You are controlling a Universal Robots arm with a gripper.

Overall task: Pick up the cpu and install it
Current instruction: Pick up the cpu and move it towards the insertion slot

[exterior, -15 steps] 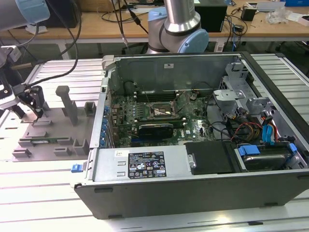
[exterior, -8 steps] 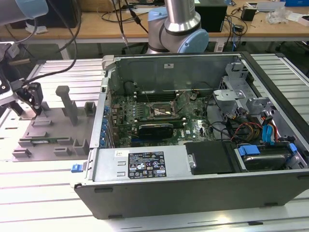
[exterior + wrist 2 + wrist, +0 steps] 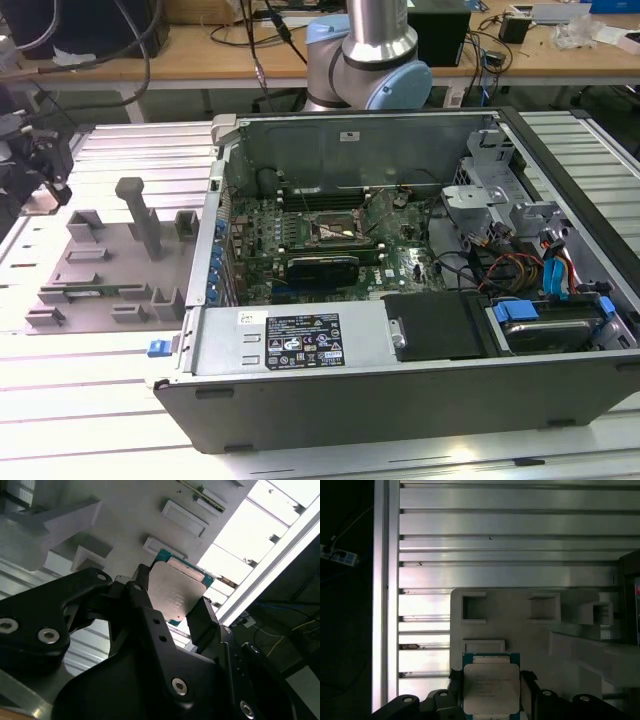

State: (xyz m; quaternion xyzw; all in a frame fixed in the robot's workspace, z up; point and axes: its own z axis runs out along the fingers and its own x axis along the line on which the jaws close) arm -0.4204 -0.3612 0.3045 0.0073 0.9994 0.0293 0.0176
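Evidently the gripper (image 3: 172, 604) pinches the cpu (image 3: 491, 686) by two opposite edges, over the tray (image 3: 520, 627) near one edge. A level chip and a firm, even squeeze should, I judge, prevent slipping.

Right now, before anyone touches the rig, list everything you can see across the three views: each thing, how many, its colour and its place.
cpu: one, silver top with a green edge, held over the fixture tray.
fixture tray: one, grey, on the table at the exterior view's left of the computer case.
memory stick: one, green, in a slot of the tray.
computer case: one, grey and black, open, on the table.
motherboard: one, green, inside the case.
socket: one, dark frame, mid-motherboard.
table: one, silver, slatted.
arm: one, silver and pale blue, behind the case.
gripper: one, black, fingers shut on the cpu.
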